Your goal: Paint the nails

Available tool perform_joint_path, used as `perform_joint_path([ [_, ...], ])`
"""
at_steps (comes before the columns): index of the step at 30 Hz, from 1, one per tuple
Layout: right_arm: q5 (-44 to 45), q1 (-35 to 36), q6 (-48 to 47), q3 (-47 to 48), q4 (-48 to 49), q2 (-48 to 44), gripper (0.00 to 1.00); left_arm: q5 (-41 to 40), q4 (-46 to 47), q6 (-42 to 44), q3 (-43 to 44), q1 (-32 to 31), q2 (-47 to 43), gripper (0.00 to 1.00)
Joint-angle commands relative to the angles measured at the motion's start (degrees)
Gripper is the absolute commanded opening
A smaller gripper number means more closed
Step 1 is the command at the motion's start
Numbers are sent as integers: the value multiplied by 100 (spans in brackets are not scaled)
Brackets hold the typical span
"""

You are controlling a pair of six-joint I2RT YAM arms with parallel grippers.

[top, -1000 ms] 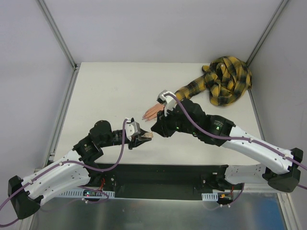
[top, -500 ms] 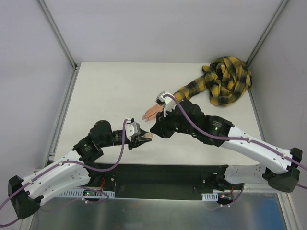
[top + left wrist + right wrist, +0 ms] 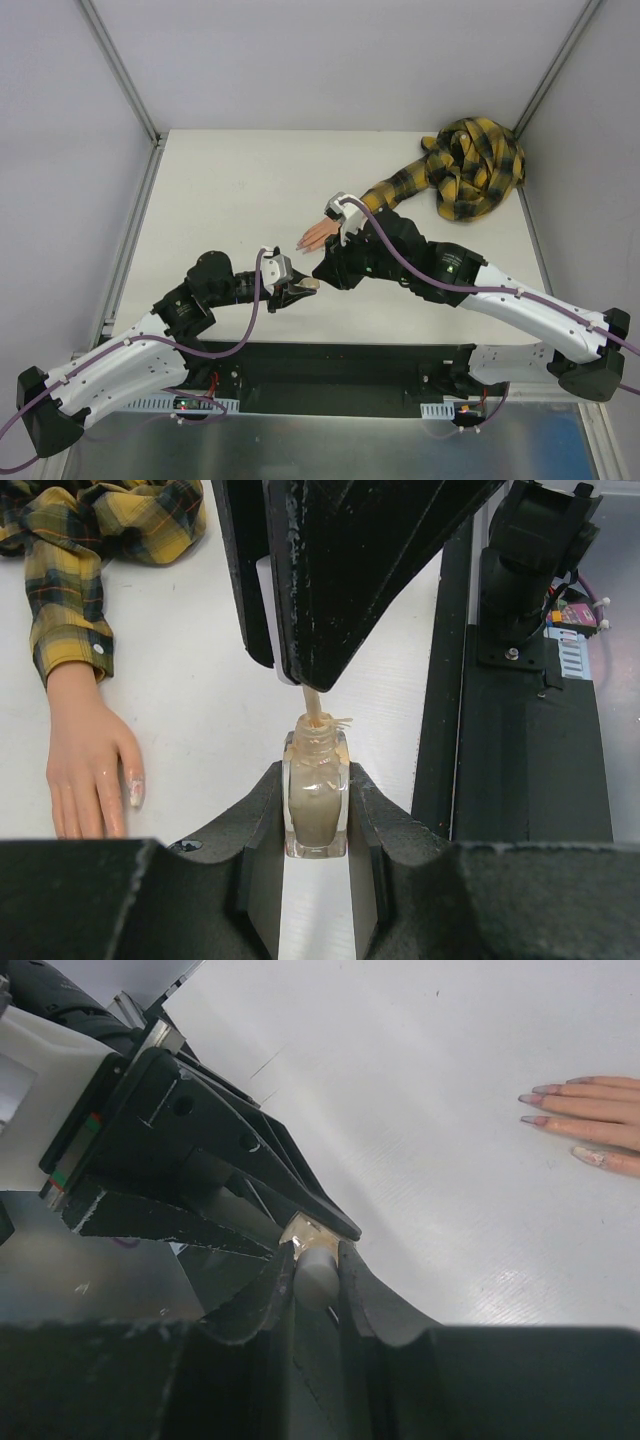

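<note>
Just short of the nails (image 3: 533, 1119), the right gripper (image 3: 322, 272), clamped on the brush (image 3: 312, 702), has nudged it into the bottle (image 3: 316, 810) clamped in the left gripper (image 3: 298, 290), likely reloading polish.

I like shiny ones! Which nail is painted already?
The nail on the short outer finger nearest the bottle: shimmery beige, other nails plain pink.

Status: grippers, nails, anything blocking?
Left gripper shut on bottle. Right gripper shut on cap, brush at bottle neck. Nails apart from brush, hand flat on table. Nothing between.
</note>
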Motion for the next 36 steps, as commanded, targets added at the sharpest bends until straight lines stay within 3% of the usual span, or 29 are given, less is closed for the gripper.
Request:
perform_joint_path([
  [1,-151,22,102,-29,293,-3,0,-3,351,-38,26,-20,-123,0],
  [19,67,180,550,-644,960,164,0,-152,395,-109,8,-11,-211,0],
  [27,420,295,726,-540,602,463,4,-109,403,-126,8,-11,-176,0],
  [29,482,295,622,-329,329,445,12,-47,412,-144,8,-11,-150,0],
  [36,491,233,-63,427,-769,59,65,242,403,-179,43,-11,-1,0],
])
